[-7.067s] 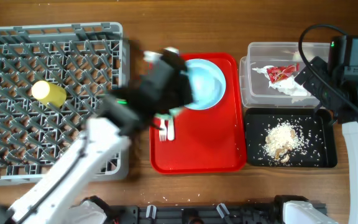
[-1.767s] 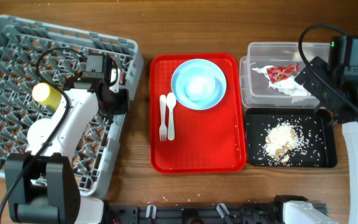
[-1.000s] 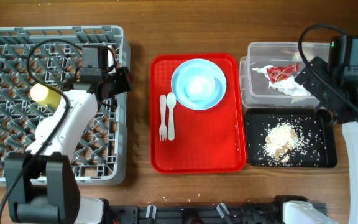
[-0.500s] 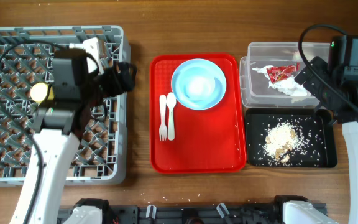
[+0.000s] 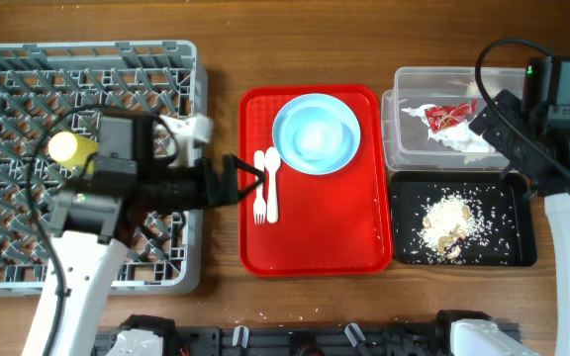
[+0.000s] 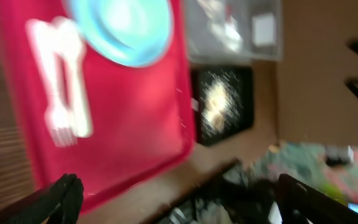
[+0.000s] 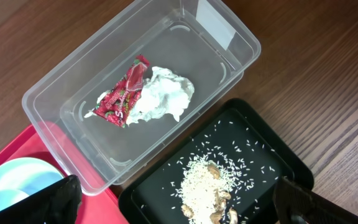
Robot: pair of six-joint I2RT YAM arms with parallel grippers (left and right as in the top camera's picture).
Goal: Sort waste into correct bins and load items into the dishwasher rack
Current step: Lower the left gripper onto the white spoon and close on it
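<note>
Left gripper (image 5: 243, 178): swung off rack (image 5: 28, 79), cup (image 5: 70, 148) lodged there, now wide and empty high above fork (image 5: 259, 198) and spoon (image 5: 272, 183) on red tray (image 5: 315, 237), cutlery likely next; right gripper (image 7: 176, 190) wide, empty, above tub (image 7: 185, 43).

Sorted waste in two bins on a wooden desk (image 7: 319, 81)

A clear tub (image 7: 238, 36) runs from 9 towards 1 o'clock, holding a crumpled white napkin (image 7: 161, 96) with a red wrapper (image 7: 122, 94) touching its 9 o'clock side. Just beside it, at 5 o'clock, a black tray (image 7: 281, 163) carries rice-like crumbs (image 7: 202, 185). At 8 o'clock a red tray (image 7: 25, 148) corner bears a light-blue plate (image 7: 14, 185). The right gripper (image 7: 179, 208) jaws stand wide apart at 5 and 7 o'clock.
</note>
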